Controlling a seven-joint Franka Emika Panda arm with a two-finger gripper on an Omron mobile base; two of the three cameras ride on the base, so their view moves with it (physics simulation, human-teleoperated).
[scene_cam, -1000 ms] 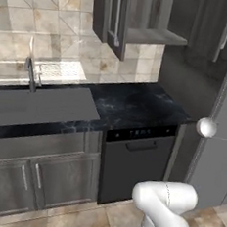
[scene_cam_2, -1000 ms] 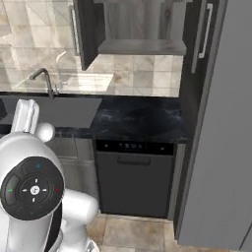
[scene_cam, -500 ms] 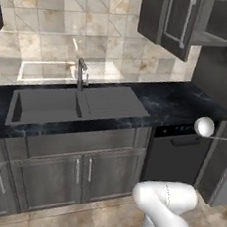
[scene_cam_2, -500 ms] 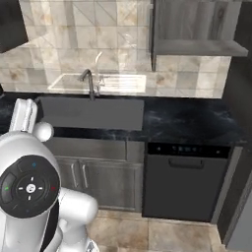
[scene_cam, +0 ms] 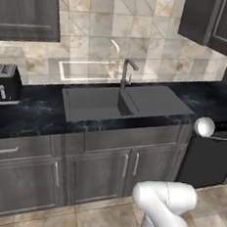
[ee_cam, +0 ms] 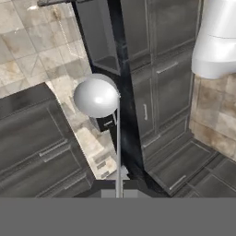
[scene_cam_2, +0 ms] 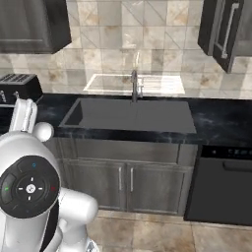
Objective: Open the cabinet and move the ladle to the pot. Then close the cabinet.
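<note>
The ladle [ee_cam: 96, 97], a shiny ball-like bowl on a thin straight handle, runs up from between my fingertips in the hand view. My gripper [ee_cam: 118, 186] is shut on the handle's end. In the left base view the ladle [scene_cam: 204, 126] hangs at the right edge, in front of the counter, its handle running off the frame. The dark wall cabinet [scene_cam: 215, 19] is at the upper right, and in the right base view the cabinet [scene_cam_2: 224, 29] has a door swung outward. The pot is out of view.
A dark sink [scene_cam: 111, 103] with a faucet [scene_cam: 127, 70] sits mid-counter, and a toaster [scene_cam: 3, 82] stands at the left. A black dishwasher [scene_cam_2: 224, 189] is low on the right beside grey base cabinets [scene_cam: 100, 168]. Another wall cabinet [scene_cam: 27, 9] hangs at the upper left.
The whole scene has slid to the right in both base views, so the base has driven left along the counter. The ladle has stayed in the shut gripper.
</note>
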